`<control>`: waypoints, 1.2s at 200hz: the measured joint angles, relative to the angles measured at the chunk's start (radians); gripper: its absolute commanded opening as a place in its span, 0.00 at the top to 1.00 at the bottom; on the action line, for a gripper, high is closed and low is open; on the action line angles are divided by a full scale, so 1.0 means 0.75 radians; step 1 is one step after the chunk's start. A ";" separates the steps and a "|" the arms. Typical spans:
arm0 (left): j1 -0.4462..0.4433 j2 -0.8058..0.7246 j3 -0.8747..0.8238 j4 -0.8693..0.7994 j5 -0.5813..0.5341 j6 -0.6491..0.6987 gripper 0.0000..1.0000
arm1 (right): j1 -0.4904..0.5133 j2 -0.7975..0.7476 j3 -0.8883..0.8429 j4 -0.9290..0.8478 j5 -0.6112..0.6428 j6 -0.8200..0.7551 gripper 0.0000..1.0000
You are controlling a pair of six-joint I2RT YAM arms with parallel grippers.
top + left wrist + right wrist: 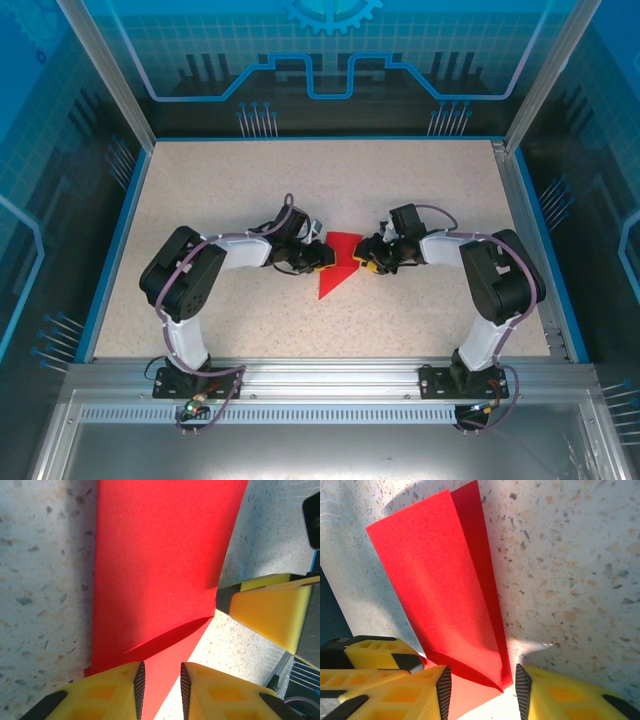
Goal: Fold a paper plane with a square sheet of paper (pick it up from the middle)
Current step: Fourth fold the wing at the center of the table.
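Left gripper [160, 679] straddles red plane [160, 555] (creased).

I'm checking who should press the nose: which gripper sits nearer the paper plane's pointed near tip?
Left, narrowly. The left gripper is at the paper plane's left edge, just beyond the tip; the right gripper is at its right edge, farther across.

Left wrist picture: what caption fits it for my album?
Two yellow fingers straddle the folded red paper plane on a speckled table.
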 measured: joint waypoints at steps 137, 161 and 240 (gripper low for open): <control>0.042 0.079 0.049 -0.032 -0.002 0.038 0.74 | 0.020 0.025 0.020 0.065 -0.077 0.013 0.58; 0.042 0.075 0.057 -0.058 -0.021 0.060 0.69 | 0.019 0.061 0.093 0.060 -0.105 -0.022 0.58; 0.003 -0.286 -0.027 -0.172 -0.243 0.089 0.53 | -0.023 0.235 0.256 -0.008 -0.216 -0.191 0.70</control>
